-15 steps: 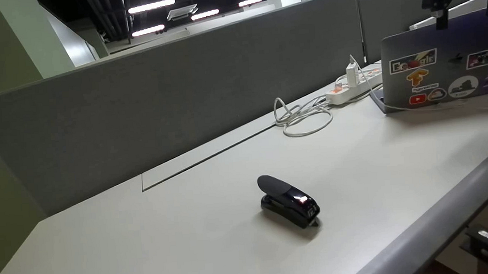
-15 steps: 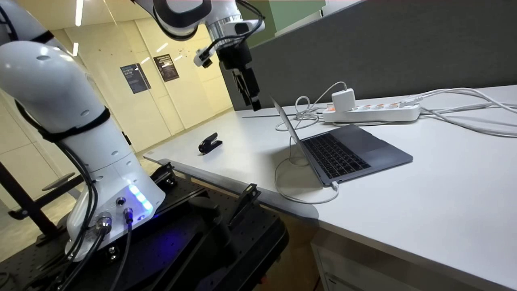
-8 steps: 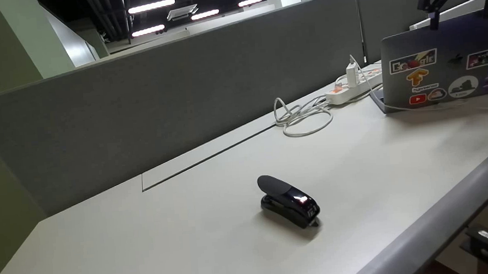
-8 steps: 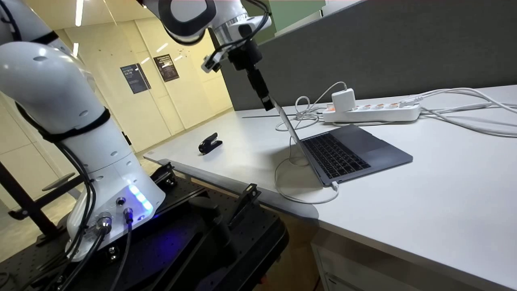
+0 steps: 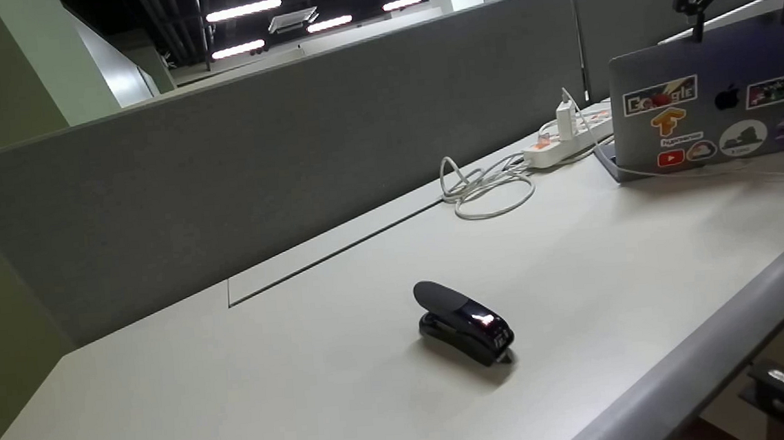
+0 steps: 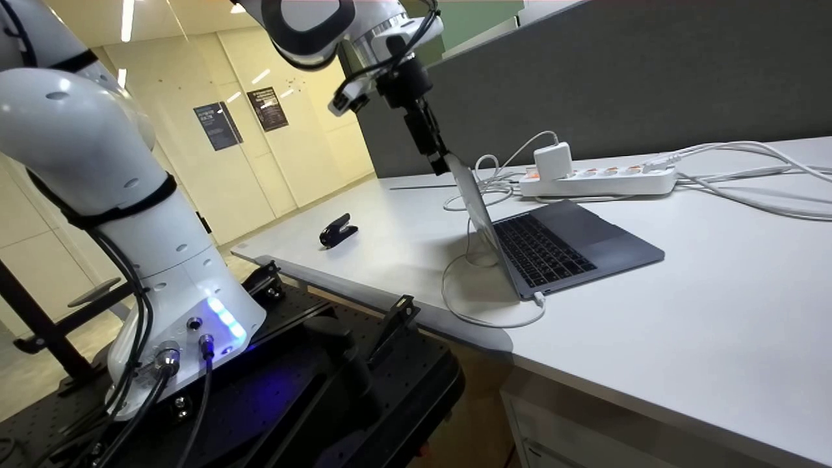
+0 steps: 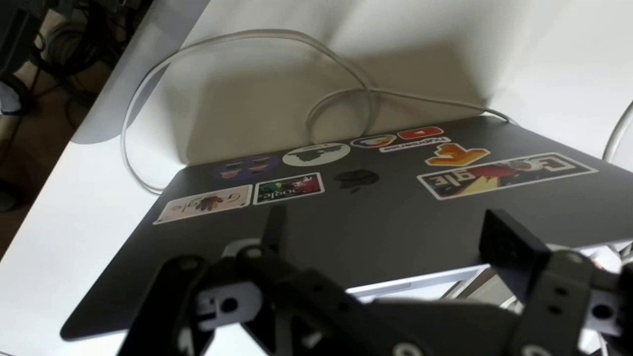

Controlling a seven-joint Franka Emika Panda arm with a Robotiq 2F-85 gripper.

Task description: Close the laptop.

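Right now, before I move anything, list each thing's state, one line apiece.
Laptop: open, lid raised, leaning back.
Pincer: open, at the lid's top edge, contact unclear.
White cable: plugged into the laptop's side.
Power strip: partly occupied; whether live, cannot tell.
Power adapter: plugged into the power strip.
Black stapler: unheld, gaping at one end.
Robot base light: lit blue.
Ceiling lights: lit.

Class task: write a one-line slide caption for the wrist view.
Open tool at a stickered laptop lid, with a pale cable looping across the desk.
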